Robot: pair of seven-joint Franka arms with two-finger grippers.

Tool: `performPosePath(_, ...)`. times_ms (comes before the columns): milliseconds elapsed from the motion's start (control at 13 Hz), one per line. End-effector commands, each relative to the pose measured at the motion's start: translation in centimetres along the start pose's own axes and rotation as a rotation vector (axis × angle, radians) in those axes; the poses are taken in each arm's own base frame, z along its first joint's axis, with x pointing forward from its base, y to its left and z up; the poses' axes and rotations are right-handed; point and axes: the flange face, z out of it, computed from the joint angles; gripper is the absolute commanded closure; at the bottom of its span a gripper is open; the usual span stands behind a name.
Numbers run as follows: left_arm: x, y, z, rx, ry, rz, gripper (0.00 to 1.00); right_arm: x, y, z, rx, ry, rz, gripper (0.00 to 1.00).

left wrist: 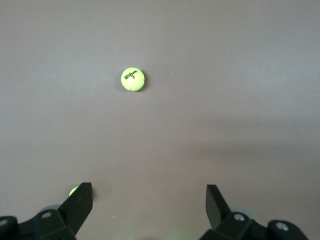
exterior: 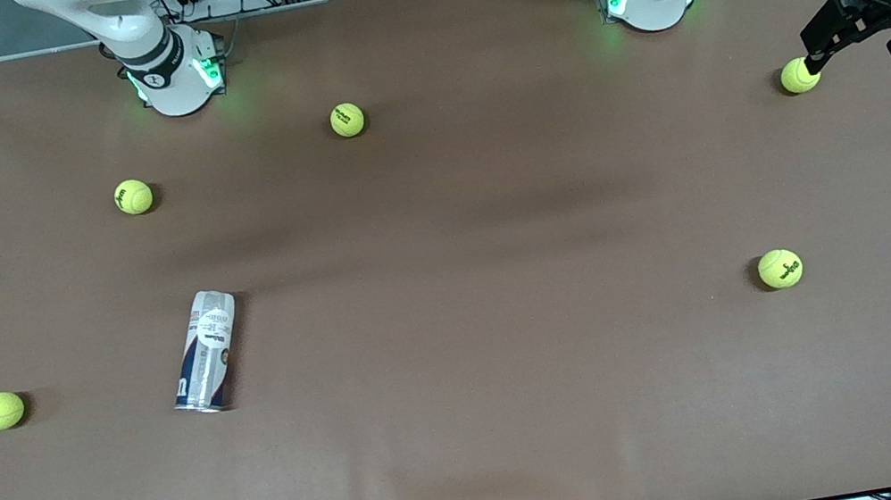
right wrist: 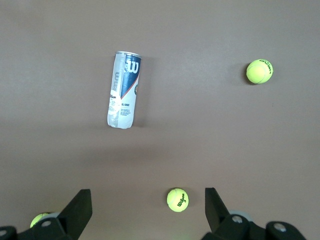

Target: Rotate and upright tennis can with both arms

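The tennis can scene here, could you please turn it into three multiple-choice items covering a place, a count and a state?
1. Where does the tennis can lie?
A. Toward the right arm's end of the table
B. Toward the left arm's end
C. In a gripper

2. How many tennis balls does the front view show on the table?
A. Three
B. Five
C. Seven

3. How is the can posed?
A. Upright
B. On its side
C. Lifted

Answers:
1 A: it lies toward the right arm's end.
2 B: five balls are spread around the brown cloth.
3 B: it lies flat; the left gripper and right gripper are open and empty.
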Motion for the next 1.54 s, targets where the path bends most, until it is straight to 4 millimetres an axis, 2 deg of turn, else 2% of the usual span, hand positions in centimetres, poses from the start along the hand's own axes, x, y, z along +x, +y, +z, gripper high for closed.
performPosePath(0,0.1,-0.3,-0.5,0.009,-0.002,0.017,0.00,-0.5,-0.1,0.0,0.002,-0.001,-0.009,0.00)
performPosePath(308,0.3,-0.4,-0.5,0.028,0.001,0.019,0.00,-0.3,-0.1,0.4,0.003,-0.008,-0.007,0.00)
performPosePath(538,1.0,-0.8,0.1,0.040,-0.007,0.053,0.00,0.4,-0.8,3.5,0.007,-0.050,-0.017,0.00)
performPosePath(769,1.1,-1.2,0.3,0.039,-0.013,0.047,0.00,1.7,-4.0,9.3,0.004,-0.093,-0.076,0.00)
performPosePath(1077,1.3,-0.9,0.9,0.027,-0.024,0.049,0.00,3.7,-6.8,18.9,-0.003,-0.117,-0.123,0.00)
performPosePath(1231,1.2,-0.9,0.9,0.026,-0.026,0.049,0.00,5.2,-6.9,23.4,0.004,-0.159,-0.114,0.00)
performPosePath(1462,1.0,-1.0,1.2,0.027,-0.033,0.046,0.00,7.6,-7.2,28.8,-0.009,-0.106,-0.098,0.00)
